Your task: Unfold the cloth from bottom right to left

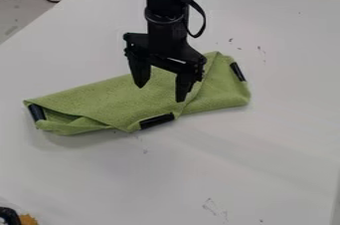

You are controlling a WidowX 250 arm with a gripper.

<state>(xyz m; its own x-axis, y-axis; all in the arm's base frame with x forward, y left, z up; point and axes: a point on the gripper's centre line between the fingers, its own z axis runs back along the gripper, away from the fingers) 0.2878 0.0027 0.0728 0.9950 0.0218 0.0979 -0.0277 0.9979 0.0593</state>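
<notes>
The gripper (159, 94), fingers spread, hangs over the folded green cloth (116, 100) on the white table (199, 174); the unfolding seems (I judge) at its start, calling next for pinching a taped corner.

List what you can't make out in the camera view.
Cloth, inner layers: camera view, under its top fold.
Cloth, patch behind the claw: camera view, blocked by it.
Claw touching cloth or not: camera view, slant hides any gap.
Orange thing: camera view, cut off by bottom edge.
</notes>
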